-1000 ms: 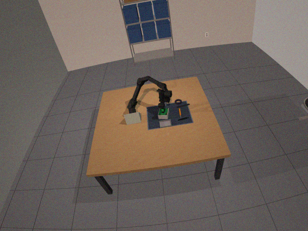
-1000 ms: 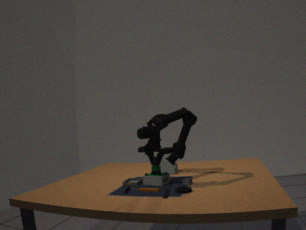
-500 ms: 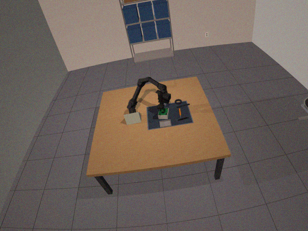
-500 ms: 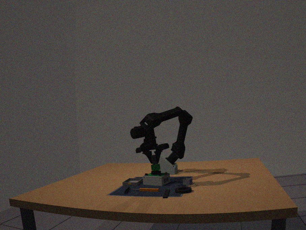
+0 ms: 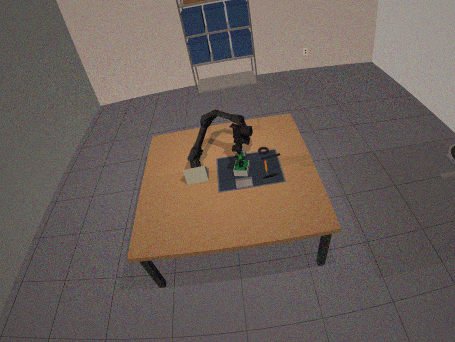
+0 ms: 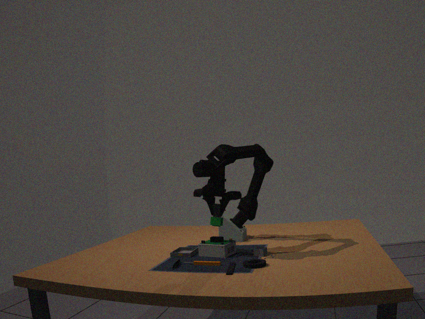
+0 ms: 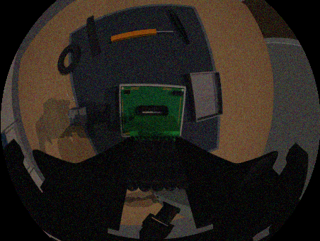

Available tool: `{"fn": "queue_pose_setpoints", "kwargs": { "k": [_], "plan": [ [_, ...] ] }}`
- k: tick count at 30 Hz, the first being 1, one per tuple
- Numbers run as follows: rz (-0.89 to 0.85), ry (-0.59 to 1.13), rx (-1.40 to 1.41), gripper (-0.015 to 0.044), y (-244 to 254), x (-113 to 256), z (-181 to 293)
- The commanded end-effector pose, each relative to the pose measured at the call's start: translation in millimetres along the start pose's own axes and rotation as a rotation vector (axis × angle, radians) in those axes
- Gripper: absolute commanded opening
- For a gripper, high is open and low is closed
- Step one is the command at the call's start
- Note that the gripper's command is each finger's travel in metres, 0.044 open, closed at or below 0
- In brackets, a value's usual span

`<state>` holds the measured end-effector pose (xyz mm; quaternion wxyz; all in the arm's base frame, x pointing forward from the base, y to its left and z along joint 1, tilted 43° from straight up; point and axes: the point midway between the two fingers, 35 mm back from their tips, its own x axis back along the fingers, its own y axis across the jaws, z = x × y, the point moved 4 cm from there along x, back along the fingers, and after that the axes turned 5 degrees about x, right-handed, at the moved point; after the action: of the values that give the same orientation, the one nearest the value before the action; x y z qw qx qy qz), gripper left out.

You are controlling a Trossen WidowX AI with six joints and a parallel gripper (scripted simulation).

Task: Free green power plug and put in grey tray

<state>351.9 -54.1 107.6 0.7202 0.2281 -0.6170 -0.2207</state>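
The green power plug (image 5: pixel 240 156) (image 6: pixel 216 221) is held in my gripper (image 5: pixel 238 151) (image 6: pixel 216 214), which is shut on it. The plug is out of the socket and hangs in the air above the circuit board (image 7: pixel 152 96) (image 5: pixel 237 167), with a visible gap below it. The black socket (image 7: pixel 152 110) (image 6: pixel 216 239) on the board stands empty. The grey tray (image 7: pixel 205 96) (image 5: pixel 244 182) (image 6: pixel 184 252) is empty and lies beside the board, right of it in the wrist view. My dark fingers hide most or all of the plug in the wrist view.
On the blue mat (image 7: pixel 97 74) (image 5: pixel 226 178) lie an orange screwdriver (image 7: pixel 134 35) (image 6: pixel 206 263), a black pointed tool (image 7: pixel 178 26) and a black bar (image 7: pixel 93 35). A black ring (image 7: pixel 61 60) lies at the mat's edge. A small grey block (image 7: pixel 77 113) stands on the board's other side from the tray.
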Motion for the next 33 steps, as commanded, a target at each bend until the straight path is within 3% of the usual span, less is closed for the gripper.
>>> {"fn": "queue_pose_setpoints", "kwargs": {
  "k": [1,15,33],
  "plan": [
    [-0.084,-0.016,-0.003,0.0000,-13.9,11.1,0.5],
    [-0.055,-0.021,-0.003,0.0000,-16.3,5.6,-0.4],
    [-0.080,-0.018,-0.002,0.0000,-71.5,-27.4,-9.0]
  ]
}}
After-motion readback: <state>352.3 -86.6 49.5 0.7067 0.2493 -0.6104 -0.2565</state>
